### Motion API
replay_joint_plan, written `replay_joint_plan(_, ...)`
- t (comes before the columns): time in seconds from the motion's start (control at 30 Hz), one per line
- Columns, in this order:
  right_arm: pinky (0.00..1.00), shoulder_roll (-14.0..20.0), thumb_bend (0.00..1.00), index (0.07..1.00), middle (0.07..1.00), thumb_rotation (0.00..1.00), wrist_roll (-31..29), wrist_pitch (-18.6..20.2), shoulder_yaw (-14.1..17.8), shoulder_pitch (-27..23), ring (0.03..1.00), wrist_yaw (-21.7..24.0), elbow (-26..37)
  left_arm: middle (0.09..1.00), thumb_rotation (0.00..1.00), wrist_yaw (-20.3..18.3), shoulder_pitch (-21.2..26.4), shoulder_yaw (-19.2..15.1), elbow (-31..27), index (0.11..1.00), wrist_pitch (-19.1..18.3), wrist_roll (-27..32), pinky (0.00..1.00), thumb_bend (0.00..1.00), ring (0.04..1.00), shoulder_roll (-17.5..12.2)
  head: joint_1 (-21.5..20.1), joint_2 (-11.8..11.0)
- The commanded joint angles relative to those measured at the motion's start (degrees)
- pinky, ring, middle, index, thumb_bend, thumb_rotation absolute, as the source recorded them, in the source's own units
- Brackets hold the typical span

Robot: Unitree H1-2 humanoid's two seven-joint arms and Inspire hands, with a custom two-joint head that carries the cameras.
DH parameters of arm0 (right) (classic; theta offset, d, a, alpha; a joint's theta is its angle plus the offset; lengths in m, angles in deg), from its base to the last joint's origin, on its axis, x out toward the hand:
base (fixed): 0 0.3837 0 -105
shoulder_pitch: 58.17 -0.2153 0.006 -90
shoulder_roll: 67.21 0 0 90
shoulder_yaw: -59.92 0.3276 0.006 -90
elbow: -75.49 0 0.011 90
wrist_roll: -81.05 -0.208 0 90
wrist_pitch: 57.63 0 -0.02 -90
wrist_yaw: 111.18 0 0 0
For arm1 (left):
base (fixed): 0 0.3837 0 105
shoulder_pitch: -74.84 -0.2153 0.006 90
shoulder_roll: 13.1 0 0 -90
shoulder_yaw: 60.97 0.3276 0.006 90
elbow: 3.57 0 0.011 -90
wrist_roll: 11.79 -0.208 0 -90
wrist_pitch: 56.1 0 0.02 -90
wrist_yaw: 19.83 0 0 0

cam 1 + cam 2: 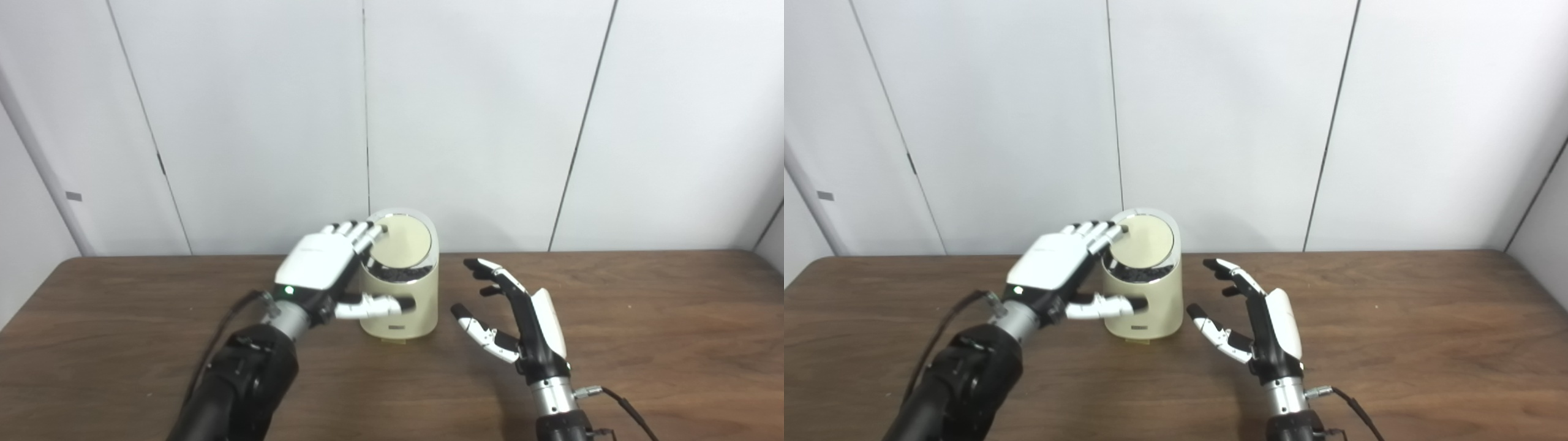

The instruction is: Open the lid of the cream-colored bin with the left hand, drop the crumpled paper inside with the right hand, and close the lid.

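- The bin [399,294] is standing near the table's [643,343] back edge, and its lid [401,239] is shut; no paper is showing.
- The left hand [321,269] is moving, fingertips [370,231] at the lid's edge, thumb in front of the wall.
- The right hand [520,318] is hovering beside the bin, empty, fingers apart.
- Probably the closing step is done: next, draw the left hand away.

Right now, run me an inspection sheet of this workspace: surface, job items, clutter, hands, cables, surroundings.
Surface: brown wood-grain table, bare apart from the bin.
Job's things: cream-colored bin upright; round lid shut, a shiny dark band showing below its front edge. Crumpled paper: nothing seen.
Clutter: nothing seen.
Hands: left hand at the bin, fingers at the lid's left edge, thumb across the bin's front. Right hand open, holding nothing, right of the bin, clear of it.
Cables: black cable at the right wrist, another along the left forearm.
Surroundings: white wall panels behind the table.
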Motion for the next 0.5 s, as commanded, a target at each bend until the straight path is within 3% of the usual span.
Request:
replay_joint_plan(0.0,0.64,-0.3,0.26,0.770,0.789,0.50,0.0,-0.9,-0.1,1.7,0.762,-0.7,-2.5,0.987,0.99,3.7,3.3,-2.3,-0.8,1.000,0.5,3.0,0.93,0.77,0.985,0.4,0.0,0.0)
replay_joint_plan(0.2,0.63,-0.3,0.26,0.767,0.786,0.45,-0.5,-1.2,0.0,1.8,0.760,-0.6,-2.5,0.970,0.97,9.8,0.7,-7.4,-1.3,0.971,2.2,11.8,0.85,0.64,0.950,2.0,-0.2,0.0)
replay_joint_plan(0.27,0.63,-0.3,0.26,0.771,0.787,0.45,-0.5,-0.7,0.0,2.0,0.760,-0.4,-2.1,0.949,0.95,12.6,-1.5,-9.3,-0.5,0.946,5.5,17.6,0.81,0.58,0.918,3.1,-0.3,0.0)
replay_joint_plan(0.47,0.63,0.4,0.26,0.776,0.792,0.43,-1.2,-2.0,0.1,2.5,0.759,0.0,-1.8,0.823,0.92,21.4,-8.4,-14.0,4.1,0.821,18.7,32.3,0.71,0.30,0.803,7.5,0.1,0.2)
